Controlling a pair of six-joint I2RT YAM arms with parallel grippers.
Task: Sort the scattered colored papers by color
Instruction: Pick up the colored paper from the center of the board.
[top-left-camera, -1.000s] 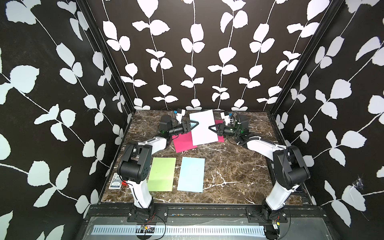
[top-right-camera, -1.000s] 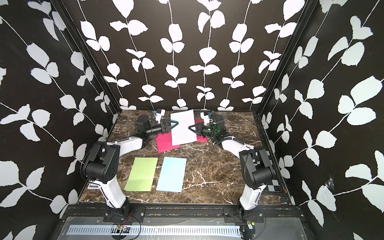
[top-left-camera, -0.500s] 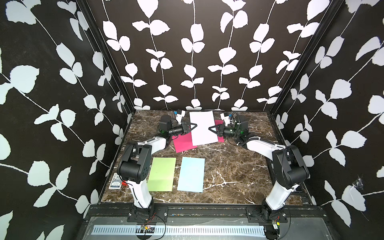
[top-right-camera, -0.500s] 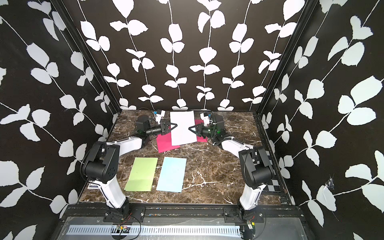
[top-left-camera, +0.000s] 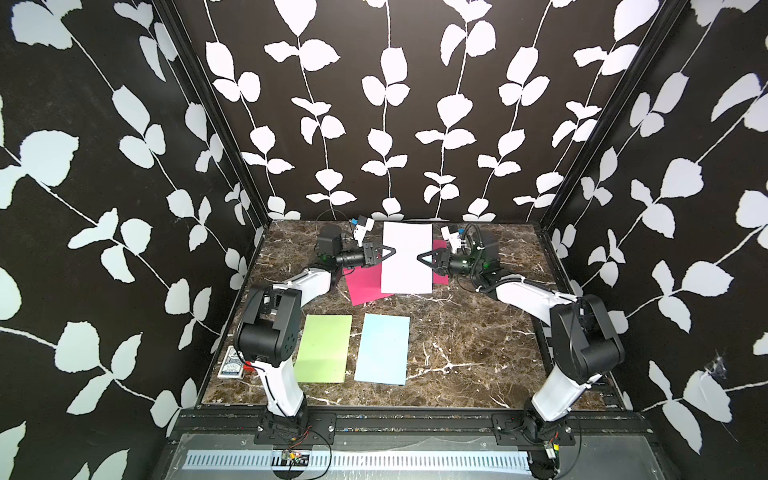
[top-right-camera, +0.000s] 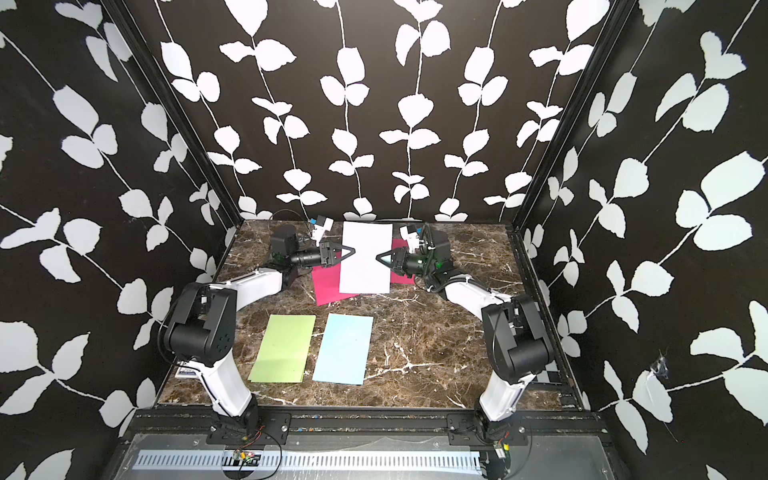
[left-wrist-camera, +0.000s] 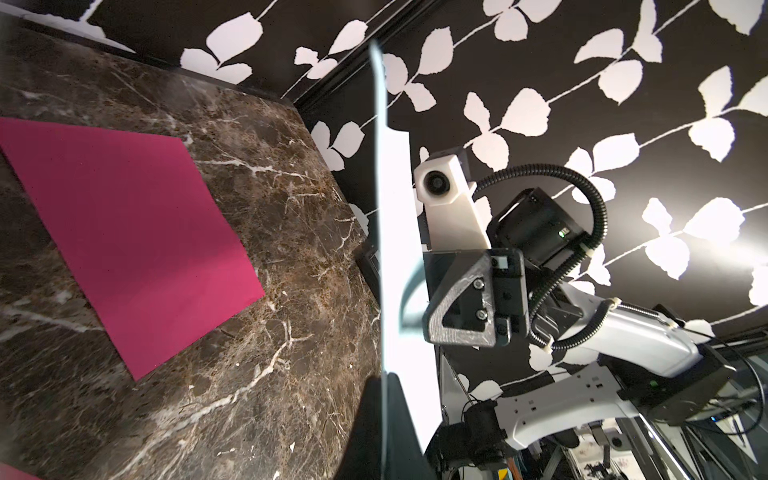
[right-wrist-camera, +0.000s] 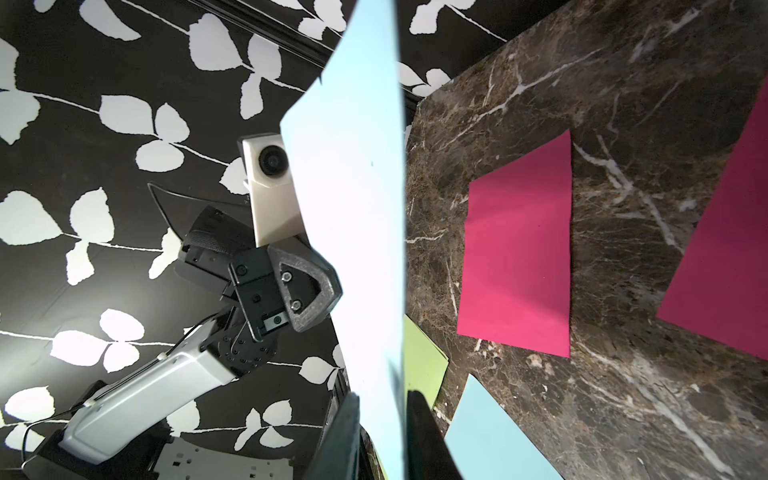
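Straightened since a second ago, the held sheet (top-left-camera: 406, 257) now hangs square over the back of the marble table (top-left-camera: 469, 332) instead of skewed. My left gripper (top-left-camera: 390, 252), which then gaped beside the sheet's edge, has closed on it.

Watching remotely, I see the sheet's upper face as white in both top views, stretched between the two arms. The right wrist view gives it a pale blue tint. From the left wrist, the left fingers (left-wrist-camera: 372, 419) are pinched together on the sheet's edge with no gap.

My right gripper (top-left-camera: 418, 256) meets the opposite edge. Its fingers (right-wrist-camera: 340, 436) stand slightly apart with the sheet passing between them, and I cannot tell whether they touch the paper.

Under the held sheet, flat on the table, a magenta sheet (top-left-camera: 365, 284) sticks out past its left-arm edge and its near edge. A second magenta sheet (top-left-camera: 440, 277) shows past its right-arm edge.

Nearer the arm bases than the held sheet, and well apart from it, a light green sheet (top-left-camera: 323, 348) and a pale blue sheet (top-left-camera: 382, 349) lie side by side without touching. The green one is on the left-arm side. Farther still from the held sheet, toward the near left-arm corner, sits a small patterned card box (top-left-camera: 230, 362), its print too small for me to read.
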